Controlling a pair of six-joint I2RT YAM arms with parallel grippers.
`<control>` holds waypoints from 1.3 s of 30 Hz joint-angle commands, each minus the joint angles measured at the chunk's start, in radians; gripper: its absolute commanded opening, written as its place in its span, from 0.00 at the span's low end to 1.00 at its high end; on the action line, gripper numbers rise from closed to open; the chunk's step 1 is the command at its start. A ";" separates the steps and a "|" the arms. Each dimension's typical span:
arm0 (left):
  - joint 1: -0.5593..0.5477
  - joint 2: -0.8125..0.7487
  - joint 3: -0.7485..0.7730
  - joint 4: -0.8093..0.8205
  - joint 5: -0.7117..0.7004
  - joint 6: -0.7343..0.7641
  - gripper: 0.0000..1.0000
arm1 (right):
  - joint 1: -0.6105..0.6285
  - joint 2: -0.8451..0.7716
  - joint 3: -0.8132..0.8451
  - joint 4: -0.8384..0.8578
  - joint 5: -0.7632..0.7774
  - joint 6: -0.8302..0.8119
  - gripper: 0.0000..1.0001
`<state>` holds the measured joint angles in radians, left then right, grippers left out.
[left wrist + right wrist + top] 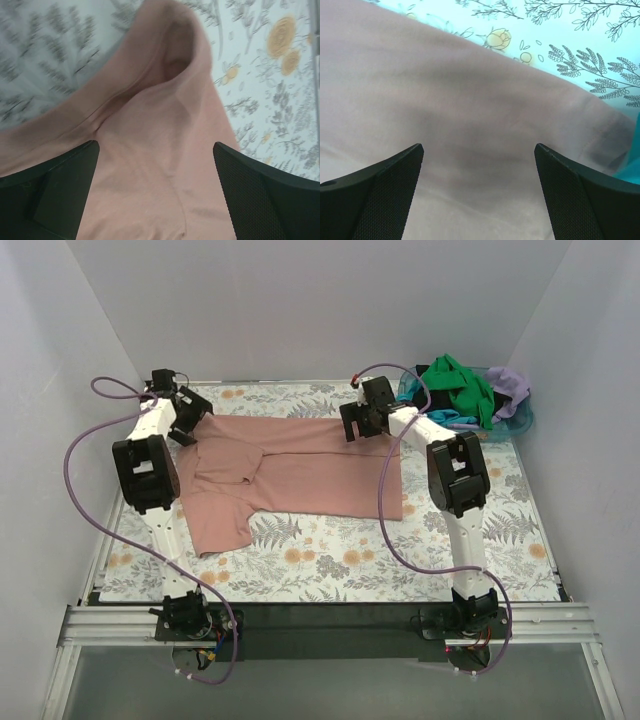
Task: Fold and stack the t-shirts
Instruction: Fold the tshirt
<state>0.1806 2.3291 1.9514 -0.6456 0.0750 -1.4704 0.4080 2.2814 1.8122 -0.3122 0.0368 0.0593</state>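
Left claw (190, 418) and right claw (352, 422) gape wide over the pink shirt (300, 465), so we judge the fold starting; next, pinch its top edge.

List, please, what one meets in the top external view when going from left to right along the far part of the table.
The left claw → the dusty pink cloth t-shirt → the right claw → the green cloth t-shirt on the heap → the lilac cloth t-shirt.
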 commanded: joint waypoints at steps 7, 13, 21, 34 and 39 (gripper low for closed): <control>0.008 -0.656 -0.652 -0.129 -0.161 -0.060 0.98 | 0.100 -0.403 -0.302 -0.030 0.017 0.063 0.98; 0.008 -1.083 -1.104 -0.091 -0.081 -0.166 0.98 | 0.189 -0.721 -0.750 0.001 0.126 0.317 0.98; -0.026 -1.513 -1.431 -0.098 0.056 -0.226 0.92 | 0.213 -1.048 -1.088 0.019 0.186 0.520 0.98; -0.167 -1.371 -1.434 -0.213 -0.178 -0.438 0.94 | 0.213 -1.320 -1.237 0.019 0.262 0.600 0.98; -0.167 -1.294 -1.476 -0.164 -0.230 -0.488 0.94 | 0.212 -1.286 -1.217 0.015 0.288 0.579 0.98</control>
<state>0.0166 1.0149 0.4969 -0.8253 -0.0723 -1.8912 0.6220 0.9787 0.5785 -0.3191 0.2802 0.6296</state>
